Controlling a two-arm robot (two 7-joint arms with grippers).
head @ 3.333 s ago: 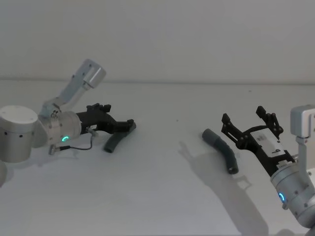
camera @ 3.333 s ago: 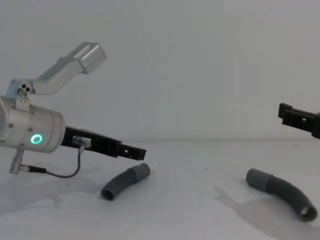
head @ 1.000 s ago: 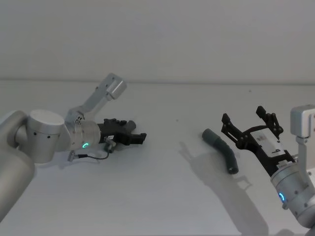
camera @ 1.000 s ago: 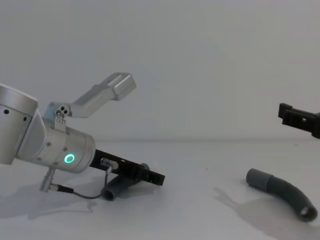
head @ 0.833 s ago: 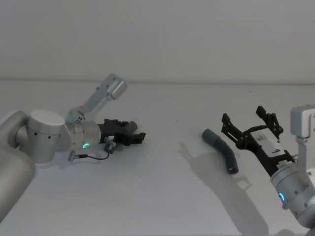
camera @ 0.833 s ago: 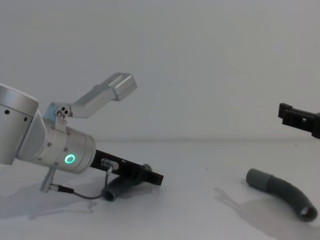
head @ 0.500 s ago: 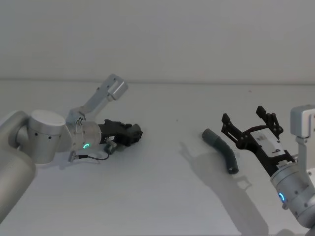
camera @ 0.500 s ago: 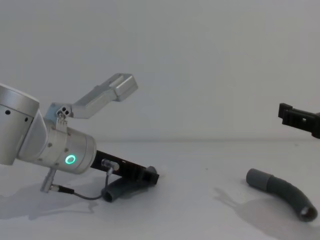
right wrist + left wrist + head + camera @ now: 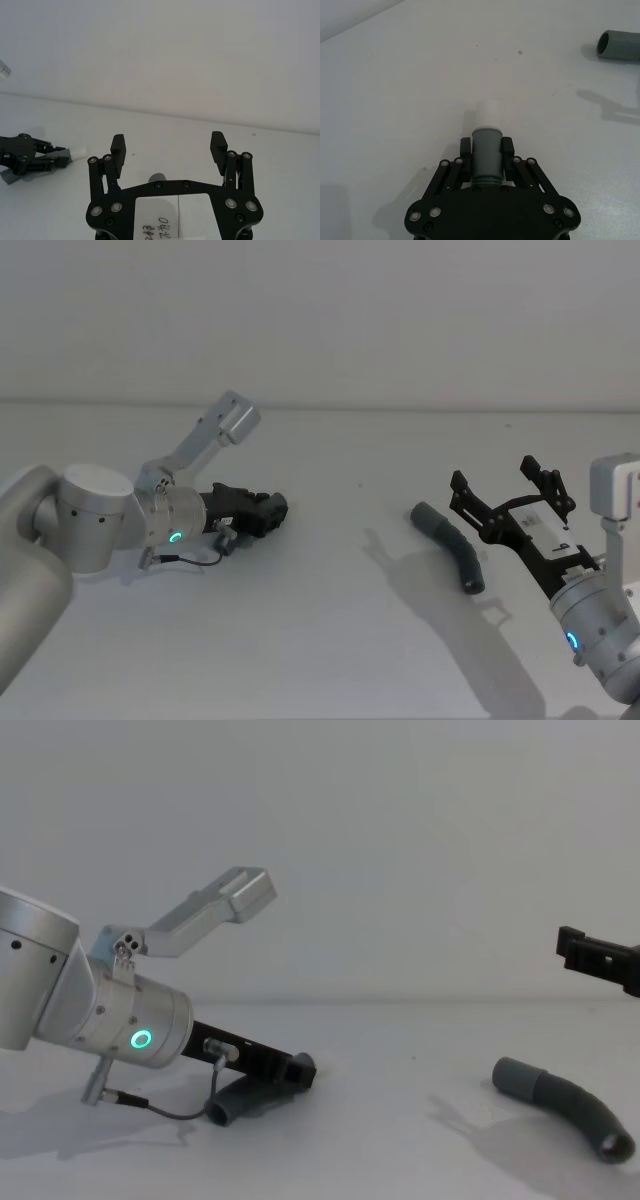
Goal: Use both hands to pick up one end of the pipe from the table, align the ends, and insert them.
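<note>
Nearest on the right, the black angular two-finger right tool (image 9: 497, 478) hangs above the plain matt white desk (image 9: 320, 640), its fingers spread wide and empty. Just beyond it, to the left, the longer curved dark grey flexible hose piece (image 9: 452, 538) lies flat on the desk, its lighter grey socket cuff (image 9: 515, 1075) at the far left end. Well apart on the left, the black left tool (image 9: 298, 1068), on its fat silver wrist (image 9: 120, 1020), is clamped on the smooth grey cuff of the shorter curved dark grey hose piece (image 9: 238, 1100). That piece's free end looks to rest on the desk, and its narrow white tip (image 9: 487, 112) pokes out past the fingers. Both pieces look light. The dark bodies will likely bend, while the cuffs seem stiffer but slick, so I judge the cuff, just behind its mouth, the best hold for aiming. There are two hose pieces and two tools.
</note>
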